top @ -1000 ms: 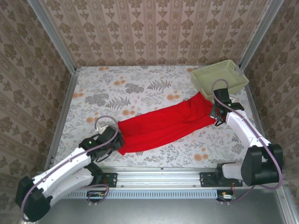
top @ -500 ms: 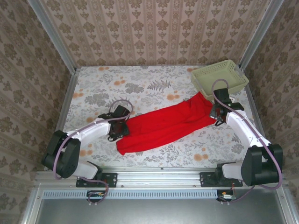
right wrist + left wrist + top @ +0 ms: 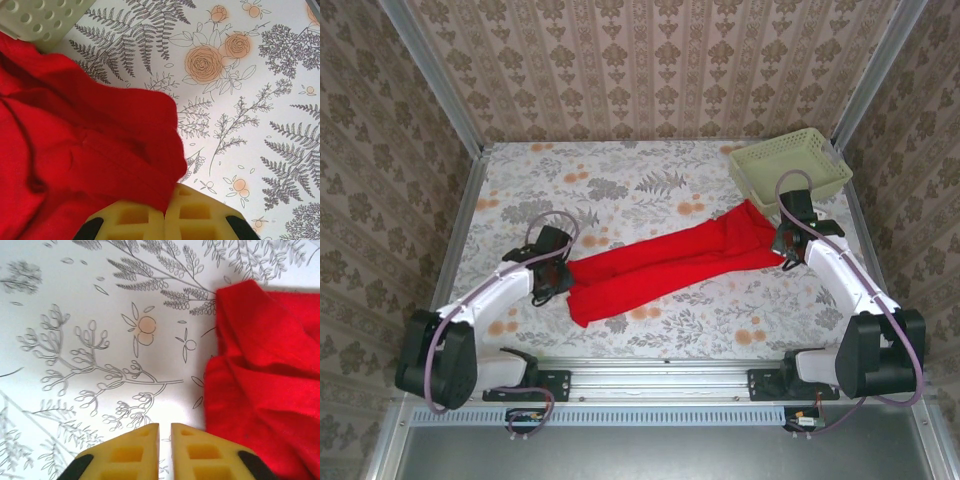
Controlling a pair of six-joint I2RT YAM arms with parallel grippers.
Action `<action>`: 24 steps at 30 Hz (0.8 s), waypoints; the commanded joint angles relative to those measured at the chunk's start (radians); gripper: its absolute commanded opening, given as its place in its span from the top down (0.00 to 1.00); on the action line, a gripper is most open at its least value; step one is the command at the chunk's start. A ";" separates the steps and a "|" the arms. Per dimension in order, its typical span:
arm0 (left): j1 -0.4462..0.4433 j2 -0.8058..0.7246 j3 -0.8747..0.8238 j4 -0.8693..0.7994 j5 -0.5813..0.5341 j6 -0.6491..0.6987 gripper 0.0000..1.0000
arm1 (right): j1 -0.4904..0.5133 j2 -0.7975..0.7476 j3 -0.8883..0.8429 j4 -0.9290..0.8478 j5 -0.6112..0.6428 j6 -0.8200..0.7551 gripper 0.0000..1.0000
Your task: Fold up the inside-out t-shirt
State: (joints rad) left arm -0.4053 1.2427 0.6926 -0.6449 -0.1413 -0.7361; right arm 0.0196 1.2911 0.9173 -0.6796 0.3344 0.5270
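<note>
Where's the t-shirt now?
Top view: the t-shirt stretches across mid-table, from beside the left gripper to the right gripper, near the green basket.

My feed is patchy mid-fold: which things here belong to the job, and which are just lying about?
In the job:
plain bright red cloth t-shirt
right hand, shut on its end
left hand, beside its other end

Lying about:
pale green perforated plastic basket, far right corner

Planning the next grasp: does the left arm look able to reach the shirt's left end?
Probably yes: the left gripper sits just beside the left end of the t-shirt, with nothing in between.
</note>
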 commanded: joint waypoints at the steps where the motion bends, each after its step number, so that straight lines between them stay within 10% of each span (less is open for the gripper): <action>1: -0.026 -0.001 0.030 -0.061 -0.050 0.026 0.72 | -0.007 -0.005 0.008 -0.012 0.033 0.009 1.00; 9: -0.007 0.183 0.038 0.140 0.160 0.003 0.42 | -0.007 -0.015 0.003 -0.011 0.024 0.004 1.00; 24: -0.219 0.401 0.301 0.091 0.081 0.028 0.95 | -0.003 -0.010 -0.003 0.002 0.002 0.004 1.00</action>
State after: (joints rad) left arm -0.5835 1.6398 0.9257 -0.5617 -0.0452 -0.7238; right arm 0.0174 1.2911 0.9173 -0.6792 0.3336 0.5270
